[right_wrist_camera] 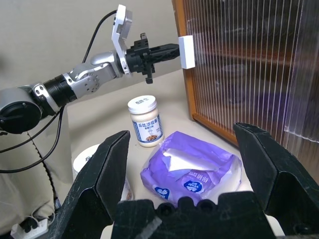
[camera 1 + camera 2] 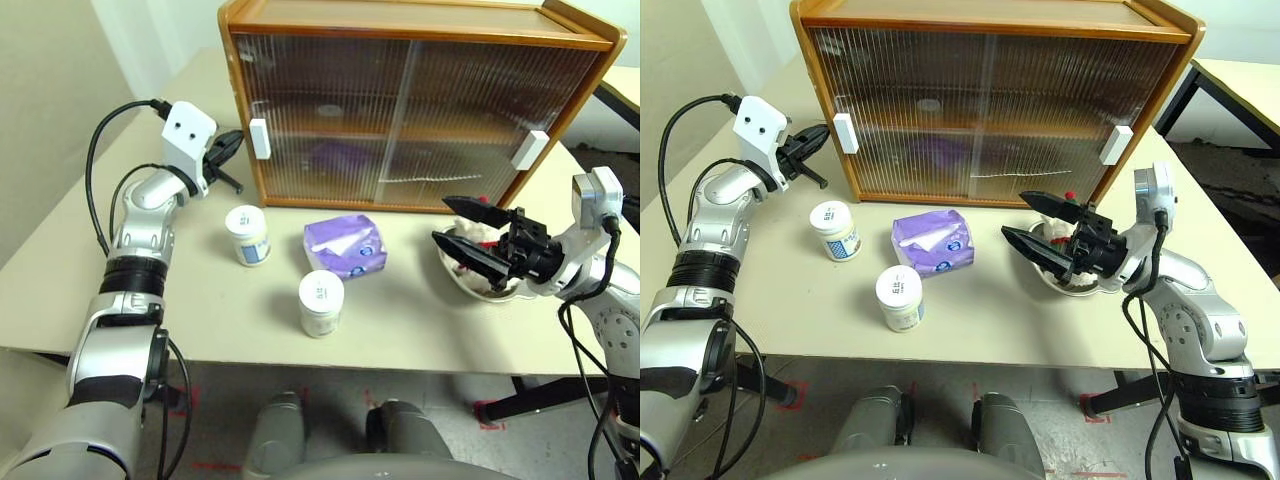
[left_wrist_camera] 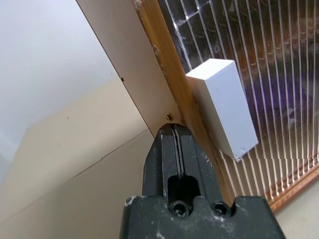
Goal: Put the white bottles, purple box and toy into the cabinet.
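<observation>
Showing pale blue print too small to read, two white bottles (image 2: 248, 235) (image 2: 321, 303) flank purple box (image 2: 346, 246); left gripper (image 2: 236, 142) pinched shut empty, right gripper (image 2: 462, 227) spread wide.

beige table (image 2: 150, 310), black table leg on grey floor (image 2: 535, 398)

Table layout in front of the closed cabinet

The cabinet (image 2: 420, 105) stands at the back of the table (image 2: 200, 300). Before it, the purple box (image 2: 346, 246) lies in the middle, one white bottle (image 2: 247, 235) to its left, another (image 2: 321, 302) nearer the front edge, and the toy (image 2: 1072, 222) in its dish (image 2: 1068, 285) to the right.
</observation>
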Robot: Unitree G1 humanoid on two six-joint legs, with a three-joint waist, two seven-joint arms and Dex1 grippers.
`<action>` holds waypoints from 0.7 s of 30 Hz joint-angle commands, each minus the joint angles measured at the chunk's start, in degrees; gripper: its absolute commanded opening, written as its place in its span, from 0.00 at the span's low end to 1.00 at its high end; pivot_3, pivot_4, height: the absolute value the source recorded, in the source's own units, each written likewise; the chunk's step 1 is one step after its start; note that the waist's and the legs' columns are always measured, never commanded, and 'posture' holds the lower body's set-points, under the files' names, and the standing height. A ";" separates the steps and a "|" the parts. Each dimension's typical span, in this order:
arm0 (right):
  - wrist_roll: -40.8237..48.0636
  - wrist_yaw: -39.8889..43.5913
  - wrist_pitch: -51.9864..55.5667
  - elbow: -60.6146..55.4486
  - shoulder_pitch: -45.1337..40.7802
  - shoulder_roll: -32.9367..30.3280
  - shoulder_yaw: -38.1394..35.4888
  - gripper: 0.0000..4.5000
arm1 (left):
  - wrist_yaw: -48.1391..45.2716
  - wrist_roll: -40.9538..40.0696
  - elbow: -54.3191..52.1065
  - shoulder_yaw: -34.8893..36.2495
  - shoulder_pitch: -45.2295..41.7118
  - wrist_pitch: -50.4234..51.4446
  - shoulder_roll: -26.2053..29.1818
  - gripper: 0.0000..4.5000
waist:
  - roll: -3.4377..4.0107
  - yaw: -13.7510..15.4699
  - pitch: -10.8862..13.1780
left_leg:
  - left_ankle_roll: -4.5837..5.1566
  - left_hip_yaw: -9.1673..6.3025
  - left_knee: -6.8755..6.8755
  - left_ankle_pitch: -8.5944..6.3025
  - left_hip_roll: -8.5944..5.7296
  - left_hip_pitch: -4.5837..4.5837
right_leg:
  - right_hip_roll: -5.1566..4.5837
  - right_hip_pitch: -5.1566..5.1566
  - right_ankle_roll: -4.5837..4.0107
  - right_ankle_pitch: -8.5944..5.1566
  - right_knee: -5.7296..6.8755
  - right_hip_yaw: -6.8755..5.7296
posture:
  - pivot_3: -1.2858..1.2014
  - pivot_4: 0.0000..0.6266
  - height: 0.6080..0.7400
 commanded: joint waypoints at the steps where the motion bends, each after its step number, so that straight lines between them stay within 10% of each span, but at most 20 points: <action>1: 0.53 0.22 0.42 0.38 -1.38 -0.31 0.00 1.00 | -1.46 0.39 -1.33 -1.59 -0.93 0.35 -0.58 0.01 | 0.00 -0.04 0.00 | 0.03 0.01 0.01 0.00 -0.01 -0.02 | 0.00 -0.01 0.01 0.02 -0.01 0.00 | 0.52 0.00 1.00; 21: -0.11 1.21 0.48 3.01 -4.60 0.63 2.23 1.00 | -1.10 0.16 -12.27 -2.63 4.26 6.05 -2.33 0.01 | 0.00 1.35 0.00 | 0.24 -0.01 0.21 0.00 -0.11 -0.09 | -0.14 0.04 0.06 0.14 -0.01 -0.02 | 0.54 0.00 1.00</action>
